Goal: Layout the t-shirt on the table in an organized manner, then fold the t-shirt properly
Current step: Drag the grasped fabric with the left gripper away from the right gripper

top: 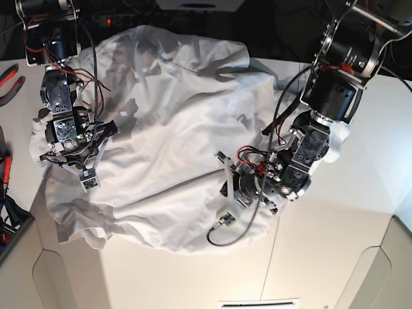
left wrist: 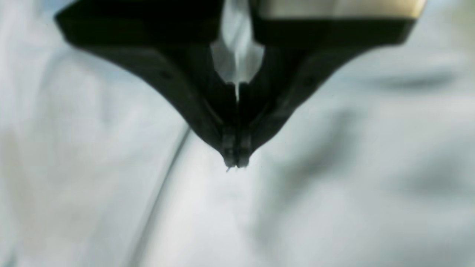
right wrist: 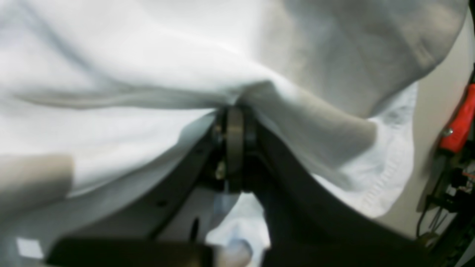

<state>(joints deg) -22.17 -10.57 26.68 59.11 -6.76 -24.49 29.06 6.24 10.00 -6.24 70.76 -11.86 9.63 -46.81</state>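
The white t-shirt (top: 174, 122) lies crumpled and spread over the left and middle of the table (top: 335, 244). My left gripper (top: 224, 177) moves just above the shirt's right part near its lower edge. In the left wrist view this left gripper (left wrist: 235, 163) is shut, fingertips together, with nothing between the jaws. My right gripper (top: 85, 182) is at the shirt's left side. In the right wrist view the right gripper (right wrist: 234, 111) is shut on a bunched ridge of the t-shirt (right wrist: 148, 55), which drapes over it.
Red-handled pliers (top: 9, 77) lie at the table's left edge; a red tool (right wrist: 458, 126) also shows in the right wrist view. A thin dark seam (top: 277, 251) runs across the table at the front right. Cables hang from both arms.
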